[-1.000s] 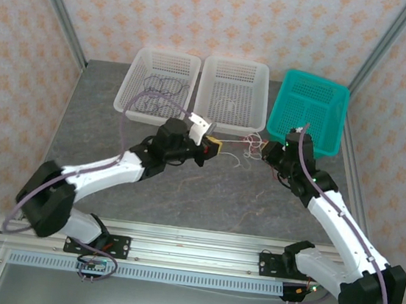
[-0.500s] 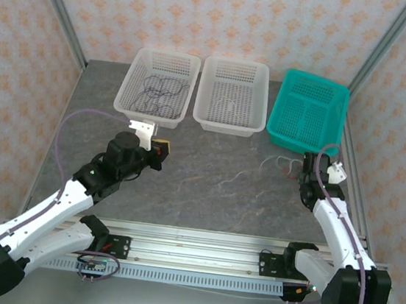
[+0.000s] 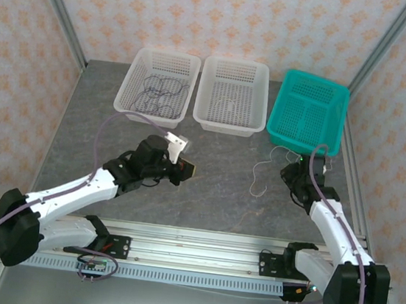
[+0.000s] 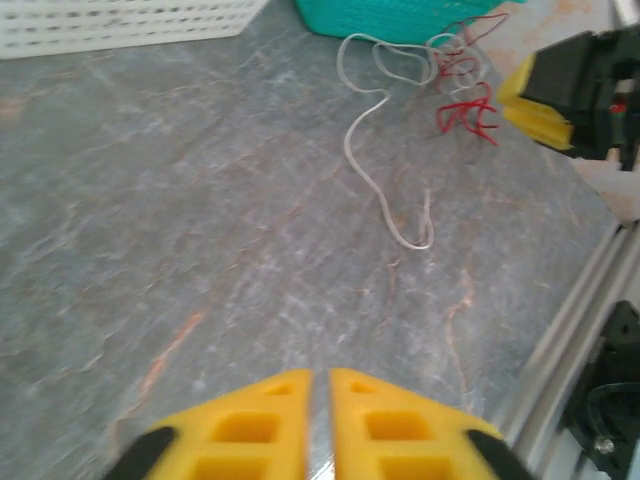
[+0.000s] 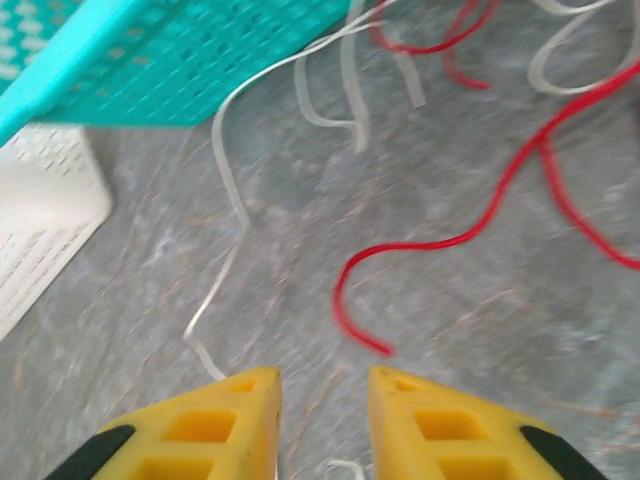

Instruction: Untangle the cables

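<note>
Right of centre in the overhead view, the loose cables (image 3: 258, 177) lie on the grey counter (image 3: 212, 198), just below the teal basket (image 3: 294, 137). From the left wrist, a white cable (image 4: 375, 195) snakes from the upper middle down toward centre right, and a red cable (image 4: 465, 118) bunches at upper right, near the basket's edge. The right claw (image 3: 287, 170) sits just right of this bundle, released, with a clear gap between its yellow fingers (image 5: 235, 420); red and white strands spread on the counter ahead of it. The left claw (image 3: 188, 171) hovers left of centre, well apart from the bundle, its fingers (image 4: 255, 425) parted by only a thin slit and holding nothing. At upper left, a white basket (image 3: 126, 87) holds coils of dark cables (image 3: 158, 91); a second white basket (image 3: 228, 129) stands between it and the teal one.
</note>
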`<state>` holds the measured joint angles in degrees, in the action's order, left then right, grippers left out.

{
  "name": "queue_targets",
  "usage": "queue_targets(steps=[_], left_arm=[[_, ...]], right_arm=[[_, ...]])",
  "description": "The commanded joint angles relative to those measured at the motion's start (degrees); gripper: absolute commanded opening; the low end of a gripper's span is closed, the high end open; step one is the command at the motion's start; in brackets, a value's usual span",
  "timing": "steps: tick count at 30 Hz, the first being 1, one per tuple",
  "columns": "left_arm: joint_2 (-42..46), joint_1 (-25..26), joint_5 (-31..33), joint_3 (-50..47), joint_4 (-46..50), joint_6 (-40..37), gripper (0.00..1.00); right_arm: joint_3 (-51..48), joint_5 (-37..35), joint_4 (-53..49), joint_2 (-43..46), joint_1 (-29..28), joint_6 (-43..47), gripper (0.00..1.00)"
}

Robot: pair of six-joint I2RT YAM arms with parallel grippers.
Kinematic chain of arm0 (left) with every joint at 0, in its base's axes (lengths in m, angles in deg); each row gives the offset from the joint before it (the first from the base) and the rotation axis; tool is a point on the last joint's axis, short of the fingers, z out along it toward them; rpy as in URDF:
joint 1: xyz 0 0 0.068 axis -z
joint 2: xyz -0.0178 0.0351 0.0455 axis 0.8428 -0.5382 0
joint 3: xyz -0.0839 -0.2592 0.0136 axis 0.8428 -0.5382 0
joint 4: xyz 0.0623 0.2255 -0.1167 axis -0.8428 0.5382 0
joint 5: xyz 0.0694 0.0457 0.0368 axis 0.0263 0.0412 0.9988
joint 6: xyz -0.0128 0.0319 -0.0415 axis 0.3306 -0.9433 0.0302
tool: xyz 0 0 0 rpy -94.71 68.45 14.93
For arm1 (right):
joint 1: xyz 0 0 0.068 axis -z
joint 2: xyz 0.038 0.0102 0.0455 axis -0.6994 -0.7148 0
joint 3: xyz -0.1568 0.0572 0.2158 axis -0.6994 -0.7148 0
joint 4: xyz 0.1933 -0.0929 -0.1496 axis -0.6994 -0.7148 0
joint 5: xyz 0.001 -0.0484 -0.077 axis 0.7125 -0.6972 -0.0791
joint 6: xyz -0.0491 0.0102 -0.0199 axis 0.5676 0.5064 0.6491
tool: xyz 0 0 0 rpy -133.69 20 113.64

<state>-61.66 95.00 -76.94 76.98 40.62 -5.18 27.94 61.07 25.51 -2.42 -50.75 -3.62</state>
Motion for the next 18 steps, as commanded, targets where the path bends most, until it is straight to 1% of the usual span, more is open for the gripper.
queue_targets(steps=[1,3,5,7,9,12,14,16,17,18], left_arm=[[-0.4,0.32,-1.5,2.14,-6.56,1.28,0.26],[-0.59,0.45,-1.47,2.97,-6.19,1.61,0.36],[-0.29,0.58,-1.31,3.64,-5.12,1.28,0.43],[0.49,0.67,-0.97,3.94,-3.8,0.71,0.49],[1.43,0.67,-0.29,4.06,-2.43,0.19,0.55],[3.09,0.67,0.26,3.65,-0.74,-0.32,0.63],[4.43,0.65,0.7,2.99,-0.13,-0.23,0.69],[6.16,0.67,1.19,2.3,0.55,-0.09,0.74],[7.11,0.67,1.71,1.8,1.03,0.01,0.77],[8.17,0.67,2.21,1.35,1.54,-0.04,0.8]], right_arm=[[3.94,-1.36,0.28,-0.9,-8.05,0.36,0.35],[5.48,-8.51,0.28,-1.64,-15.13,-1.33,0.47],[6.14,-11.16,2.53,-4.42,-18.6,-4.25,0.58],[7.91,-13.75,1.78,-9.11,-19.0,-8.96,0.63],[10.53,-20.13,-0.23,-15.12,-19.01,-14.0,0.66],[13.62,-25.63,2.23,-23.46,-18.79,-14.55,0.73],[16.41,-27.06,1.85,-29.55,-17.51,-14.87,0.74],[18.2,-27.16,1.7,-34.23,-16.12,-16.55,0.73],[18.44,-26.76,2.62,-35.86,-15.51,-17.03,0.7],[18.02,-26.74,4.83,-36.94,-15.3,-16.69,0.64]])
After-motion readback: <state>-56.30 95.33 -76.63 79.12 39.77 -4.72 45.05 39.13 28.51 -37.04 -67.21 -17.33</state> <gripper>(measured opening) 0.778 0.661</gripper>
